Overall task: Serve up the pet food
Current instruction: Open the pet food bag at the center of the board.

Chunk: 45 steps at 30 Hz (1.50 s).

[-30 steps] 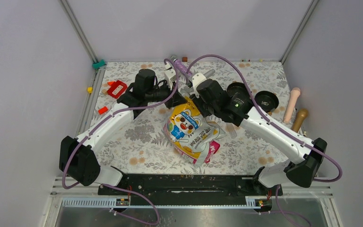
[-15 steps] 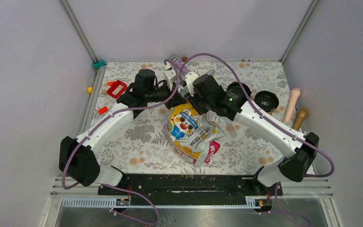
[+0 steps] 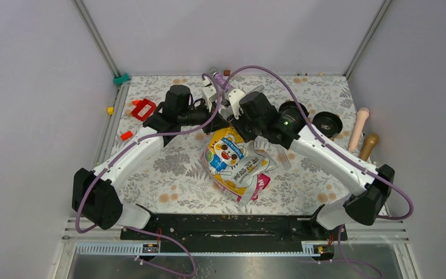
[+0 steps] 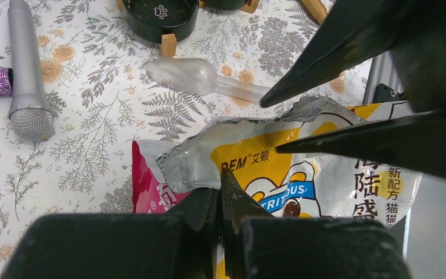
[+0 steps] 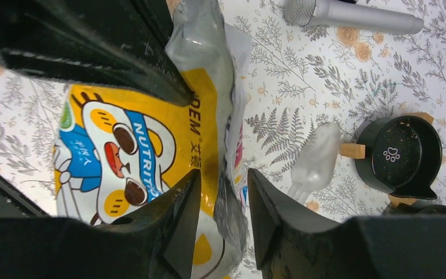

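The pet food bag, glossy yellow, white and magenta with a cartoon face, lies mid-table with its top toward the back. No kibble shows; it is hidden inside the bag. My left gripper is shut on the bag's top edge, seen in the left wrist view pinching the silver-lined rim. My right gripper is right beside it. In the right wrist view its jaws stand open, straddling the bag's other rim without pinching it.
A black bowl stands at the right, and a second one is partly under my right arm. A clear plastic scoop lies between bag and bowl. A silver microphone lies at the back. Red pieces lie left; wooden pegs right.
My right arm has shifted slightly, keeping its gripper at the bag's top edge beside the left one. The left gripper and the bag have stayed put.
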Motion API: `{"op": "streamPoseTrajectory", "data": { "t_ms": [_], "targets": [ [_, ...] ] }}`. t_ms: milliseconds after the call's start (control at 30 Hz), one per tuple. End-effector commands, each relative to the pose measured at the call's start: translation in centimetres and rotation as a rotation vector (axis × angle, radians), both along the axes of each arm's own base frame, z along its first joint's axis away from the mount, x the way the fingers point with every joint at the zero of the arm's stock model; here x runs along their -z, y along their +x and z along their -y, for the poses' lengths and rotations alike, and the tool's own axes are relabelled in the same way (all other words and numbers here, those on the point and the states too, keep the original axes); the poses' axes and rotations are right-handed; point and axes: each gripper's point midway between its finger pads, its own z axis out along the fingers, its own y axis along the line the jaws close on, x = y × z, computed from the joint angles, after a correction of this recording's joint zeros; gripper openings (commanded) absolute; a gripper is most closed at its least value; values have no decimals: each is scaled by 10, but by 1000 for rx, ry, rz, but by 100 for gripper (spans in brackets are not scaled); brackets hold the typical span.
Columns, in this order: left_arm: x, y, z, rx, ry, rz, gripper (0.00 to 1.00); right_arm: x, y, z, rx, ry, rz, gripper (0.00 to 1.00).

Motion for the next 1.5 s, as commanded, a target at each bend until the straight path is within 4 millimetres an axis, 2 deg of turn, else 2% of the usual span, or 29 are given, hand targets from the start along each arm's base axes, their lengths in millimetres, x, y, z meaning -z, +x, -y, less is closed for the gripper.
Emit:
{"op": "streamPoseTrajectory", "data": {
  "t_ms": [0, 100, 233, 367, 433, 533, 700, 1067, 1133, 1267, 1467],
  "targets": [
    [-77, -27, 12, 144, -153, 216, 0, -48, -15, 8, 5, 162, 50, 44],
    [-76, -27, 12, 148, -152, 221, 0, -59, -22, 16, 11, 198, 68, 45],
    [-76, -27, 12, 150, -151, 220, 0, -60, -23, 21, 38, 208, 68, 46],
    [-76, -29, 13, 163, -152, 218, 0, -55, -11, 28, 92, 194, 63, 46],
    [-75, -29, 14, 166, -152, 219, 0, -52, -7, 24, 83, 199, 42, 46],
    [-76, -30, 14, 167, -153, 219, 0, -41, -7, 19, 48, 166, 12, 46],
    [-77, -32, 15, 176, -156, 217, 0, -23, -4, 23, 52, 87, -23, 45],
    [-76, -38, 14, 201, -154, 236, 0, -23, 17, 29, 114, 68, 40, 43],
    [-75, -40, 14, 214, -155, 240, 0, -26, 22, 21, 83, 100, 44, 42],
    [-75, -42, 15, 224, -158, 239, 0, -26, 13, -8, -82, 136, -31, 40],
    [-74, -43, 15, 230, -156, 246, 0, -7, 4, -15, -155, 111, -88, 37]
  ]
}}
